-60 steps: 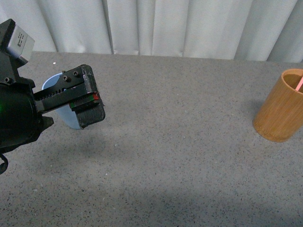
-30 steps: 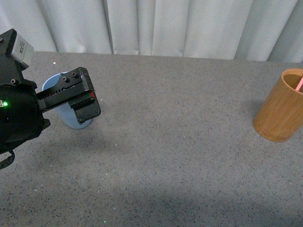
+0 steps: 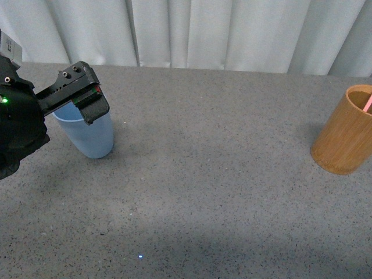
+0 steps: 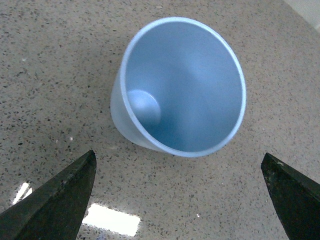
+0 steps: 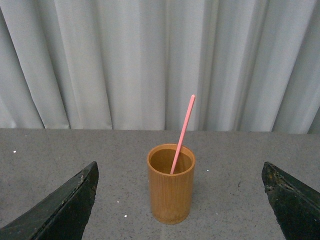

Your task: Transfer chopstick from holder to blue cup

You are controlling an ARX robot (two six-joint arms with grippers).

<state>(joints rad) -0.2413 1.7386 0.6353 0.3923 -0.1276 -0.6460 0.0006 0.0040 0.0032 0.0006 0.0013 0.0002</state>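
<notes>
Chopstick (image 5: 182, 134) leans in holder (image 5: 171, 191), near upright, tip above rim.

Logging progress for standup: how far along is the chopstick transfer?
Done: nothing yet. The chopstick leans inside the holder, and the blue cup is empty. In hand: nothing; the left pincer is open above the cup, and the right pincer is open, facing the holder but short of it. Left: grasp the chopstick, lift it out, carry it across, drop it into the cup.
</notes>
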